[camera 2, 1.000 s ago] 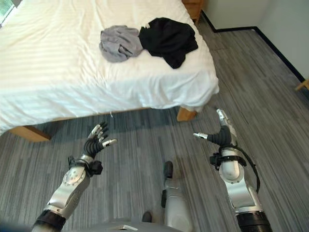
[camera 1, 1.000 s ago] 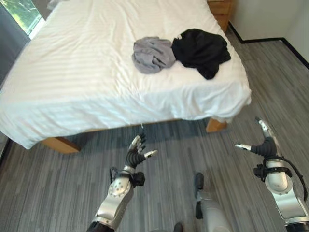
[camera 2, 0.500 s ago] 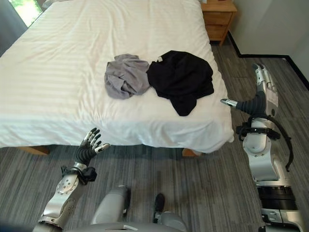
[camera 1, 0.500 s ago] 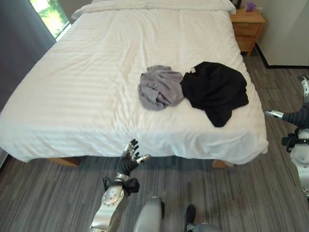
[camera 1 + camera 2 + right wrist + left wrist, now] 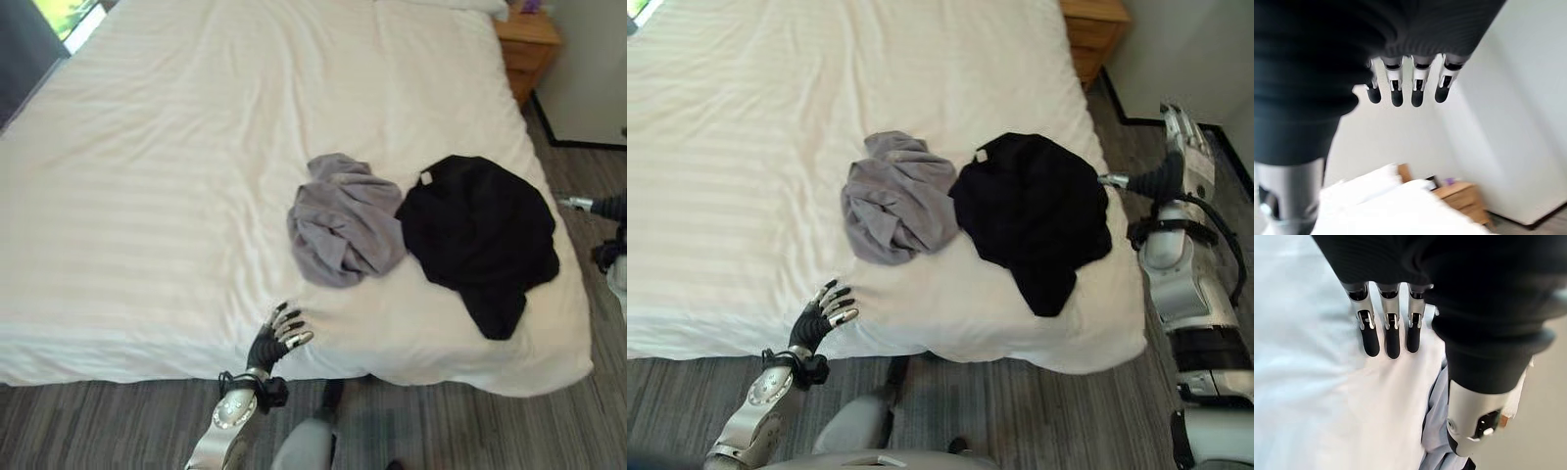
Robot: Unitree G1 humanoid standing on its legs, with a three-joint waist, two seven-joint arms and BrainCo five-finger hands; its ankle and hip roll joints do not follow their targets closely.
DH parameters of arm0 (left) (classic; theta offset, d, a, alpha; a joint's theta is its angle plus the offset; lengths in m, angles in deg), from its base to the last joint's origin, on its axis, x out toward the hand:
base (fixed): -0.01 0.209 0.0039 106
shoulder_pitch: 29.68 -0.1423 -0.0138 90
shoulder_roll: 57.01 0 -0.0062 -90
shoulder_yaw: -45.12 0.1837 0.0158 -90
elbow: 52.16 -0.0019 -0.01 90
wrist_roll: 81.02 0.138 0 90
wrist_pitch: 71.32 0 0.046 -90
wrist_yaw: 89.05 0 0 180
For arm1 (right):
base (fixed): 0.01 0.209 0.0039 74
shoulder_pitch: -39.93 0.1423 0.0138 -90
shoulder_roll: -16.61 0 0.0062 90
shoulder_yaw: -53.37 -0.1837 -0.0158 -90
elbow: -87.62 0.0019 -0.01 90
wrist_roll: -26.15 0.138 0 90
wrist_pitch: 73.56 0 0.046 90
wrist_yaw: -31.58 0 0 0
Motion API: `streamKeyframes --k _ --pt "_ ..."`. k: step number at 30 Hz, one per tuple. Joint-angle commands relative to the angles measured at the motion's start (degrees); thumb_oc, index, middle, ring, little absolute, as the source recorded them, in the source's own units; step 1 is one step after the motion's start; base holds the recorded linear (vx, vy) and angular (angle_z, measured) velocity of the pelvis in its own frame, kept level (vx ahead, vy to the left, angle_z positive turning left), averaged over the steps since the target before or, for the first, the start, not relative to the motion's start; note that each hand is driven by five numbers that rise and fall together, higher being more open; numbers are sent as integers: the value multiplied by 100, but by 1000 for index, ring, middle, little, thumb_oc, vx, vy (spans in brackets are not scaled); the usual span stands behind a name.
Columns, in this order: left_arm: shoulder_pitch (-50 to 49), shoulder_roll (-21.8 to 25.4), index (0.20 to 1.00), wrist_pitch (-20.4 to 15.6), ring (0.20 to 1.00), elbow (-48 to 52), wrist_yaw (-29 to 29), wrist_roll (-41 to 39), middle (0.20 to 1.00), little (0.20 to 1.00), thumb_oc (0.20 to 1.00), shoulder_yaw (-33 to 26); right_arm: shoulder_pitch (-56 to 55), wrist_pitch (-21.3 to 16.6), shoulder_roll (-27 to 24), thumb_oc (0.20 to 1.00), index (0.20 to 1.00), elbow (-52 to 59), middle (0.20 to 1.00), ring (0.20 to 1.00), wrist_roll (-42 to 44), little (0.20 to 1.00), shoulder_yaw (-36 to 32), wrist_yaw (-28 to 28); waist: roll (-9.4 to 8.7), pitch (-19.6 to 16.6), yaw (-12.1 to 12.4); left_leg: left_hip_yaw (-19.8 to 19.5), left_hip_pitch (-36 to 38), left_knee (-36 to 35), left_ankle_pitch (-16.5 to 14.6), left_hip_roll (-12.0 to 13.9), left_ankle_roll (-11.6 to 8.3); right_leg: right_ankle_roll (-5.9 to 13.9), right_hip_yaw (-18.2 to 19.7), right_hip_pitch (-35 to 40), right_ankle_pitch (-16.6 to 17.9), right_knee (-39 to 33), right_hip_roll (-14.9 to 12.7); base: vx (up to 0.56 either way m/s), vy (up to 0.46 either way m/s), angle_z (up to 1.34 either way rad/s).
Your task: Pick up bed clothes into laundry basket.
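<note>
A crumpled grey garment (image 5: 345, 221) lies on the white bed (image 5: 167, 166), touching a black garment (image 5: 480, 235) spread to its right near the bed's right edge. My left hand (image 5: 273, 336) hovers open at the bed's near edge, well short of the grey garment, its fingers (image 5: 1385, 328) straight over the sheet. My right hand (image 5: 1174, 162) is raised beside the bed's right edge, just right of the black garment, fingers (image 5: 1405, 85) straight and holding nothing.
A wooden nightstand (image 5: 1097, 29) stands at the far right by the bed's head, against a pale wall (image 5: 1508, 122). Grey plank floor (image 5: 1058, 411) runs along the bed's foot and right side. A window (image 5: 59, 15) is at the far left.
The whole view has closed in on the bed, so the camera has moved forward. My left hand now reaches the bed's near edge, and my right hand has risen to beside the black garment.
</note>
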Motion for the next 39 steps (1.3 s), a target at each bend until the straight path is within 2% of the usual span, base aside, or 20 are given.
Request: streamKeyframes --k 1,8,15,19,20,21,22,24,27,33,35,36,39 --pt "-114 45 1000 -268 1000 190 133 -198 1000 1000 1000 110 542 90 -440 1000 1000 -380 1000 1000 -57 1000 317 -151 -29 2 194 29 214 18 -644 564 -630 9 -127 -391 431 130 -13 -19 53 33" --pt "-89 48 1000 -294 1000 17 158 -356 1000 1000 1000 178 875 136 -77 1000 1000 -1187 1000 1000 81 1000 819 -40 -90 150 336 -7 -69 18 -623 522 -608 57 -169 -635 499 112 -68 -16 35 4" --pt "93 82 1000 -377 1000 -267 241 -502 1000 1000 1000 334 1029 -69 940 1000 1000 -3439 1000 1000 826 1000 1501 311 -94 450 607 -107 -349 18 -549 471 -590 60 -236 -867 552 112 -95 -29 6 3" --pt "54 80 1000 -334 1000 -353 401 -593 1000 1000 1000 444 985 -63 1172 1000 1000 -4753 1000 1000 1080 1000 1623 655 -7 608 807 -210 -600 18 -467 420 -640 51 -404 -1030 570 112 -105 -17 -30 16" --pt "55 80 1000 -334 1000 -354 401 -594 1000 1000 1000 445 987 -67 1171 1000 1000 -4758 1000 1000 1081 1000 1624 656 -6 604 804 -213 -605 18 -466 419 -640 51 -408 -1033 570 112 -105 5 -19 23" --pt "43 63 1000 -342 1000 -377 416 -608 1000 1000 1000 447 948 -74 1140 517 517 -4852 517 517 1092 517 1623 701 10 613 824 -229 -636 18 -460 415 -650 61 -430 -1051 563 112 -112 -3 1 21" --pt "48 53 1000 -339 1000 -387 429 -611 1000 1000 1000 440 888 -91 1074 200 200 -4857 200 200 1142 200 1584 761 17 615 838 -234 -663 18 -457 402 -651 74 -440 -1078 565 112 -119 -6 4 17" --pt "95 75 1000 -339 1000 -394 512 -525 1000 1000 1000 444 728 -164 1015 200 200 -4824 200 200 1476 200 1472 1000 41 596 838 -227 -679 18 -467 396 -663 91 -419 -1109 553 112 -126 -5 2 3" --pt "205 190 1000 -342 1000 -281 506 -515 1000 1000 1000 368 714 -312 740 200 200 -3975 200 200 1727 200 1443 1023 27 549 747 -139 -627 18 -503 431 -660 116 -324 -1120 562 112 -153 -7 22 -5" --pt "352 255 1000 -327 1000 -104 306 -322 1000 1000 1000 -8 663 -558 -452 200 200 -232 200 200 1410 200 1006 925 -16 233 302 199 -161 18 -700 542 -608 180 -94 -948 603 112 -273 48 40 -29" --pt "339 228 1000 -341 1000 -69 292 -264 1000 1000 1000 -46 603 -628 -584 200 200 40 200 200 1358 200 863 865 -10 140 235 220 -70 18 -731 553 -607 187 -89 -885 596 112 -298 84 22 -21" --pt "342 228 1000 -363 1000 25 269 -223 1000 1000 1000 -128 662 -738 -881 200 200 324 200 200 1502 200 540 762 3 -19 124 258 71 18 -778 557 -608 201 -98 -769 574 112 -337 83 -2 -3" --pt "340 227 1000 -397 1000 234 189 -220 1000 1000 1000 -261 577 -803 -1134 200 200 618 200 200 1757 200 48 637 36 -214 -4 268 303 18 -852 549 -607 201 -99 -584 525 112 -361 83 -4 -4"
